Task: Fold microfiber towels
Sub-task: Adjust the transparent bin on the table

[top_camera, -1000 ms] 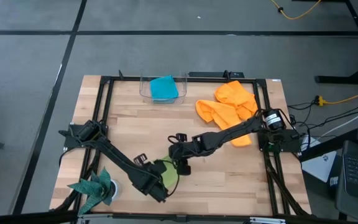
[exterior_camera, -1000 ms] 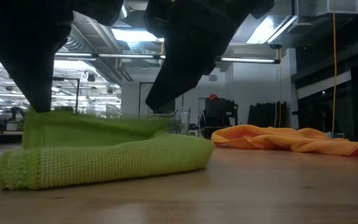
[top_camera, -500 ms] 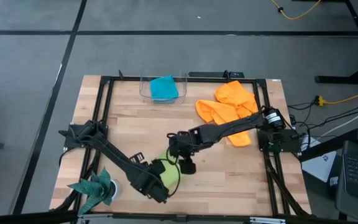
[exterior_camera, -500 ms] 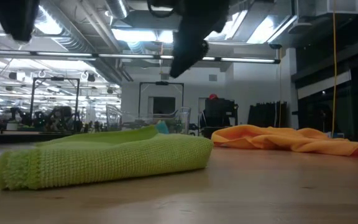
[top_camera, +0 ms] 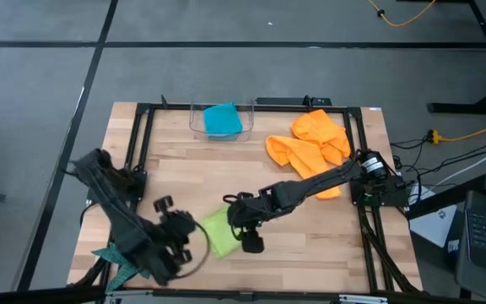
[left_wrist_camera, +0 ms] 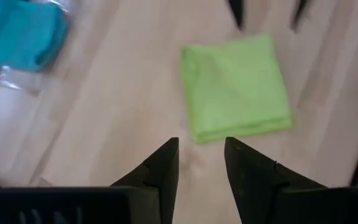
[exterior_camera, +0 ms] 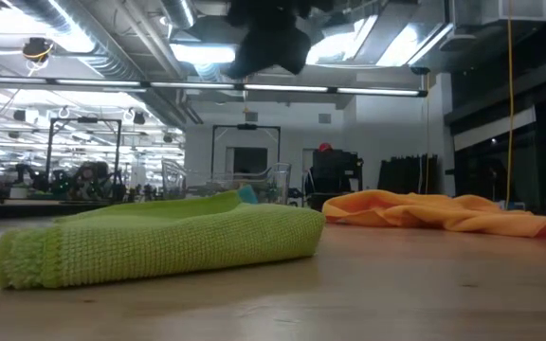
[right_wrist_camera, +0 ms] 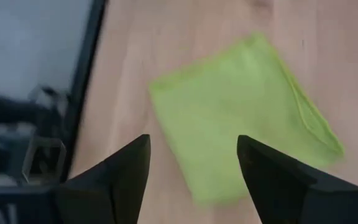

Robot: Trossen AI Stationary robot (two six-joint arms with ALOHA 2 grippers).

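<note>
Lime-green towel lies folded — just below the spread right hand, left hand parted beside it.

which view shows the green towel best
The left wrist view: the whole folded lime-green towel lies flat, all edges visible. The right wrist view shows it larger but blurred. The low view gives only its side edge. In the high view it is small, partly hidden by the right arm.
</note>
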